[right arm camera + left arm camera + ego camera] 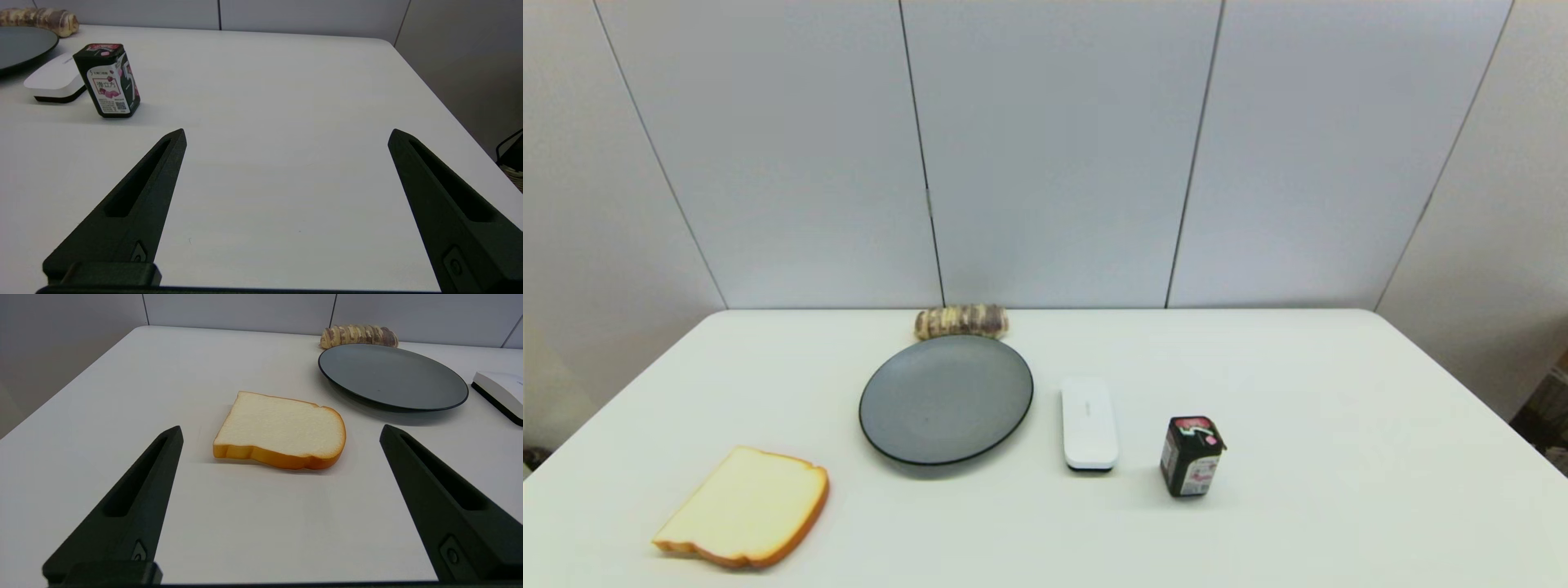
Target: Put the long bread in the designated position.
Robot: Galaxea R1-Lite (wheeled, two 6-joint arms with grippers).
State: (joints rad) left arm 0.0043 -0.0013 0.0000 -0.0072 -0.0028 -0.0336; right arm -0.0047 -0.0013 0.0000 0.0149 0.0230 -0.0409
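Head view: a plain white counter (pixel 1339 490) with rounded corners fills the lower half of the frame, backed by pale grey wall panels (pixel 1054 147) split by thin dark seams; the long bread (pixel 961 321) lies crosswise at the far edge, centre of the frame, just behind the round dark-grey plate (pixel 946 398); whether they touch I cannot tell. A white remote (pixel 1089 422) lies right of the plate, a small dark box (pixel 1192 456) stands right of that, and a toast slice (pixel 743 506) lies flat at lower left. Neither arm shows here. In the left wrist view the left gripper (pixel 280 435) hangs low over the counter, fingers wide apart, empty, toast ahead; the right gripper (pixel 286 136) likewise stands spread and empty over bare counter, the box at upper left.
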